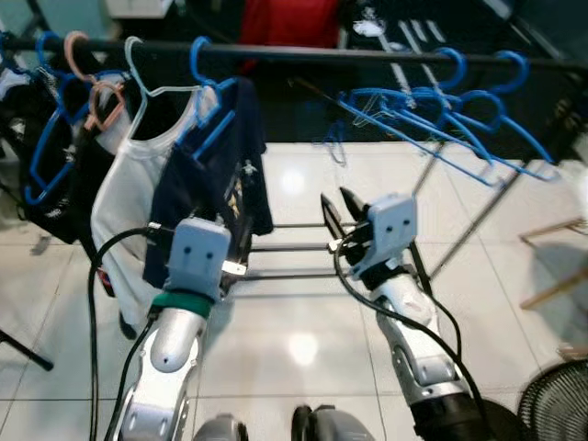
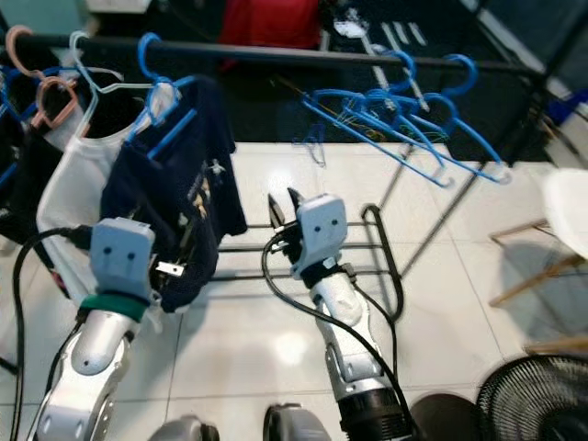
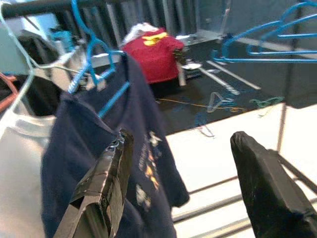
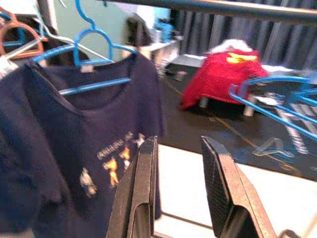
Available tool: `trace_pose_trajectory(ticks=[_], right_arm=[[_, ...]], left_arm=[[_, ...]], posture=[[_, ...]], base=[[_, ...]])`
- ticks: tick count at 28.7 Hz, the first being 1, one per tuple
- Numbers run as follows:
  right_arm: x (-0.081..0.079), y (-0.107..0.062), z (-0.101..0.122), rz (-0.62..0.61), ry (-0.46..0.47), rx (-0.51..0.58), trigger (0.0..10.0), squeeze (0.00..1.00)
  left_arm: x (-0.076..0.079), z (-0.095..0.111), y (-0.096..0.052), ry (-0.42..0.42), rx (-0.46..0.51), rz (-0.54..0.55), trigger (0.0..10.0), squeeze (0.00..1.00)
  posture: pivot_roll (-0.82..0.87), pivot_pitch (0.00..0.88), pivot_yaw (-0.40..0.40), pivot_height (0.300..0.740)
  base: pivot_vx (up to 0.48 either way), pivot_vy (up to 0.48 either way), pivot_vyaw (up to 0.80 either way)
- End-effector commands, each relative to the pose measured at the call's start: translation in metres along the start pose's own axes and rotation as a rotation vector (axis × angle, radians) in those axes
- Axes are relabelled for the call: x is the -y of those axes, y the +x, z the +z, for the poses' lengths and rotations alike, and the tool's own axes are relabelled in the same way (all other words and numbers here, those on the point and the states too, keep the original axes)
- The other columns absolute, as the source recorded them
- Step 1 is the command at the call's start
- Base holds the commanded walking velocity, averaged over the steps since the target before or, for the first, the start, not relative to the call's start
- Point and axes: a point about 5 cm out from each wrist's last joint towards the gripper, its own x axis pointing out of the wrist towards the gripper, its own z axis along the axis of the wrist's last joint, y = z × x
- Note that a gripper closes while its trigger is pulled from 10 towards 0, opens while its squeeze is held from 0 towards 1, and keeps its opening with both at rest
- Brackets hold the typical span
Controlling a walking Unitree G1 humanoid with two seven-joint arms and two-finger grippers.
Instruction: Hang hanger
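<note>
Now both empty hands apart, raised.

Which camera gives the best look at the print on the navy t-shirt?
The right wrist view: the navy t-shirt faces it, print sharp. The left wrist view shows it at an angle; both eye views show it small and folded.

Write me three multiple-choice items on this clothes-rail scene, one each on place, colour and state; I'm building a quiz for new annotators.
1. Where does the navy printed T-shirt hang?
A. on the black metal rail
B. on the floor
C. over the fan

2. What colour is the hanger holding it?
A. pink
B. blue
C. white

3. How are the right hand's fingers?
A. clamped on a hanger
B. apart, holding nothing
C. clamped on the shirt

Key: 1 A, its hanger hooks over the rail. 2 B, blue plastic hanger shows at the collar. 3 B, a bare gap lies between the fingers.
</note>
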Motion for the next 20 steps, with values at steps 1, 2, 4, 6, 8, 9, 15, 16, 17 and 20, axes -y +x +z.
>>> trace_pose_trajectory(ticks=[1, 2, 4, 6, 8, 9, 15, 16, 17, 20], right_arm=[[-0.0041, 0.0004, -0.0023, 0.007, 0.012, -0.008, 10.0, 0.00], [-0.0040, 0.0009, -0.0023, 0.007, 0.011, -0.008, 10.0, 0.00], [-0.0040, 0.0009, -0.0023, 0.007, 0.011, -0.008, 10.0, 0.00], [-0.0042, 0.0014, -0.0021, 0.008, 0.010, -0.006, 10.0, 0.00], [-0.0042, 0.0014, -0.0021, 0.008, 0.010, -0.006, 10.0, 0.00], [-0.0044, 0.0018, -0.0018, 0.009, 0.009, -0.005, 10.0, 0.00], [-0.0049, 0.0041, -0.0009, 0.011, -0.011, -0.001, 10.0, 0.00], [-0.0049, 0.0041, -0.0009, 0.011, -0.011, -0.001, 10.0, 0.00], [-0.0049, 0.0041, -0.0009, 0.011, -0.011, -0.001, 10.0, 0.00], [-0.0045, 0.0051, -0.0004, 0.012, -0.019, 0.000, 10.0, 0.00]], left_arm=[[-0.0019, -0.0058, -0.0020, 0.009, -0.024, 0.003, 10.0, 0.00], [-0.0021, -0.0058, -0.0014, 0.010, -0.023, 0.003, 10.0, 0.00], [-0.0021, -0.0058, -0.0014, 0.010, -0.023, 0.003, 10.0, 0.00], [-0.0023, -0.0057, -0.0010, 0.010, -0.021, 0.003, 10.0, 0.00], [-0.0023, -0.0057, -0.0010, 0.010, -0.021, 0.003, 10.0, 0.00], [-0.0023, -0.0057, -0.0007, 0.011, -0.021, 0.003, 10.0, 0.00], [-0.0025, -0.0059, -0.0001, 0.012, -0.020, 0.004, 10.0, 0.00], [-0.0025, -0.0059, -0.0001, 0.012, -0.020, 0.004, 10.0, 0.00], [-0.0025, -0.0059, -0.0001, 0.012, -0.020, 0.004, 10.0, 0.00], [-0.0025, -0.0060, 0.0001, 0.013, -0.019, 0.005, 10.0, 0.00]], posture=[[0.07, 0.030, -0.015, 0.740], [0.07, 0.030, -0.015, 0.740], [0.07, 0.030, -0.015, 0.740], [0.07, 0.030, -0.015, 0.740], [0.07, 0.030, -0.015, 0.740], [0.07, 0.026, -0.014, 0.740], [0.07, 0.024, -0.014, 0.740], [0.07, 0.024, -0.014, 0.740], [0.07, 0.024, -0.014, 0.740], [0.07, 0.023, -0.014, 0.740]], base=[[-0.412, 0.000, 0.00], [-0.416, 0.000, 0.00], [-0.416, 0.000, 0.00], [-0.407, 0.000, 0.00], [-0.405, 0.000, 0.00], [-0.412, 0.000, 0.00], [-0.412, 0.000, 0.00], [-0.412, 0.000, 0.00], [-0.412, 0.000, 0.00], [-0.400, 0.000, 0.00]])
